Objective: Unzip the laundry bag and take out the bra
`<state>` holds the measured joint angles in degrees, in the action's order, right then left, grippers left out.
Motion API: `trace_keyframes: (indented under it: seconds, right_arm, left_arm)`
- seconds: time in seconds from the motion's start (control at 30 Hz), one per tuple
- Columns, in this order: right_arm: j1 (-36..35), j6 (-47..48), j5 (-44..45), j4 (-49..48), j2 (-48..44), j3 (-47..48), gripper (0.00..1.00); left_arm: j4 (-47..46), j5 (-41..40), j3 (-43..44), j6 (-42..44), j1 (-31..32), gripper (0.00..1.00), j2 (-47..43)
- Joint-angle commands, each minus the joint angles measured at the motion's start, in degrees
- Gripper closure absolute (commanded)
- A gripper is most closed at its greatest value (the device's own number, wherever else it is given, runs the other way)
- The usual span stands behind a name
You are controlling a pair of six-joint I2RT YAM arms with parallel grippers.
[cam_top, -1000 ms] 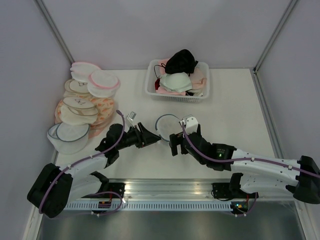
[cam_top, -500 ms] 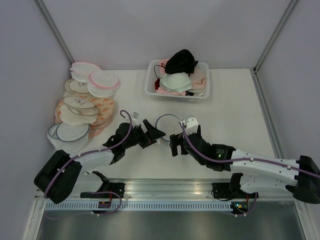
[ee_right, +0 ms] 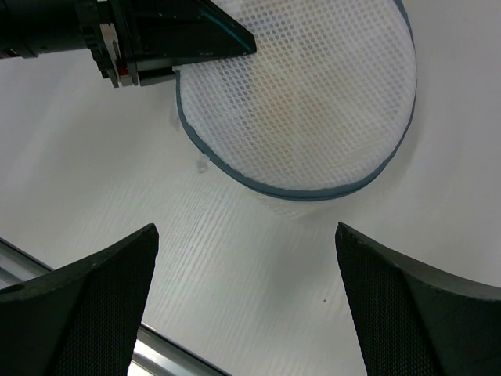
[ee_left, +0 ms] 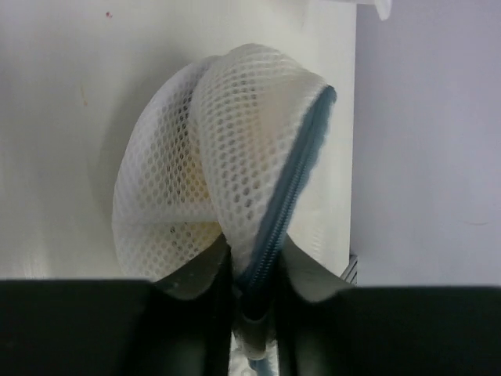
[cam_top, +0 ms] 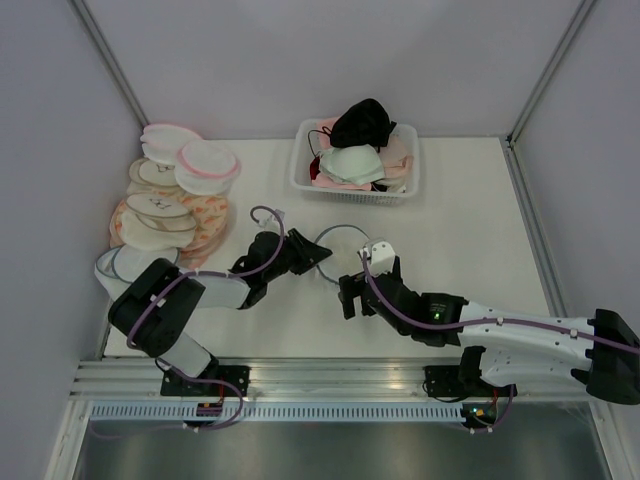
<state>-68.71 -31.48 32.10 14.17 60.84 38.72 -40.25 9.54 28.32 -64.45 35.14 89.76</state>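
The laundry bag, a round white mesh pouch with a blue-grey zipper rim, lies mid-table with its left edge raised. My left gripper is shut on that rim, and the left wrist view shows the zipper pinched between the jaws of the left gripper. The bra is hidden inside the laundry bag; only a faint yellowish tint shows through the mesh. My right gripper hovers just in front of the bag. In its own view the right gripper is wide open over bare table and holds nothing.
A white basket of bras, a black one on top, stands at the back. A pile of round pink-rimmed and beige patterned bags fills the left side. A metal rail runs along the near edge.
My left arm has reached forward and right to the bag; its jaws opened wide, then closed on the zipper rim, lifting that edge. My right gripper has drawn back slightly.
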Motion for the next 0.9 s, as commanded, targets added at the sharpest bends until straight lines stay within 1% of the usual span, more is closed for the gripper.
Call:
trace_keyframes:
  seconds: [0.0,0.03,0.07,0.2,0.3,0.33,0.4,0.43,0.47,0.5,0.53,0.6,0.63,0.7,0.73,0.83,0.87]
  right_arm:
    - [-0.64,-1.65,2.27,-0.29,-1.33,-1.1,0.02]
    - [-0.55,-1.91,2.62,-0.29,-1.6,-1.28,0.02]
    - [-0.64,-2.26,2.97,-0.46,-1.6,-1.37,0.02]
    - [-1.16,-3.23,2.8,-2.3,-1.08,-1.72,0.02]
    - [-2.13,-4.46,1.92,-4.85,0.41,-2.15,0.03]
    - [-2.92,-4.9,1.39,-6.86,0.77,-2.33,0.04]
    - [-3.45,-7.35,-1.31,-11.42,1.38,-3.64,0.05]
    - [-3.8,-8.41,-2.64,-13.36,1.3,-4.35,0.08]
    - [-3.89,-9.2,-4.13,-16.08,1.04,-5.22,0.1]
    - [-4.06,-11.21,-6.58,-20.98,0.25,-7.5,0.11]
    - [-4.41,-11.93,-7.83,-23.47,-0.28,-8.65,0.14]
    - [-4.94,-14.29,-8.28,-27.51,-2.29,-11.11,0.18]
    - [-5.47,-14.92,-8.97,-28.4,-2.91,-11.73,0.24]
    - [-5.73,-16.06,-9.51,-29.29,-4.93,-12.87,0.27]
    - [-6.08,-16.93,-9.68,-29.12,-5.46,-13.14,0.29]
    - [-7.05,-18.25,-8.99,-26.75,-7.22,-13.06,0.29]
    - [-7.49,-18.35,-7.5,-26.05,-7.66,-12.79,0.29]
  left_arm:
    - [-8.35,0.22,-1.06,-0.59,0.02,0.77,-0.63]
    - [-8.61,0.56,-2.03,-0.68,-0.07,0.9,-1.59]
    - [-8.53,0.65,-2.47,-0.86,-0.07,0.97,-2.04]
    - [-9.76,-0.13,-5.81,-5.23,1.07,0.98,-4.85]
    - [-8.89,-3.2,-8.62,-9.19,2.91,0.98,-7.57]
    - [-8.53,-5.65,-9.32,-12.17,4.4,0.98,-8.36]
    - [-7.22,-8.91,-11.35,-15.34,6.95,0.98,-11.08]
    - [-6.08,-12.32,-12.31,-16.32,7.66,0.98,-12.22]
    - [-5.02,-13.57,-12.58,-17.28,8.19,0.98,-13.28]
    - [-2.93,-14.63,-12.84,-19.21,8.98,0.98,-15.38]
    - [-2.3,-16.29,-13.37,-19.92,9.25,0.98,-16.36]
    - [0.07,-17.45,-13.55,-21.94,9.6,0.98,-19.16]
    - [1.82,-18.23,-13.55,-22.21,9.6,0.98,-19.96]
    - [4.99,-19.12,-12.76,-22.39,9.69,0.98,-21.63]
    - [9.79,-20.25,-11.54,-22.74,9.69,0.98,-22.95]
    - [11.86,-21.58,-10.83,-23.53,9.69,0.98,-23.49]
    - [11.77,-21.76,-10.83,-23.79,9.69,0.98,-23.4]
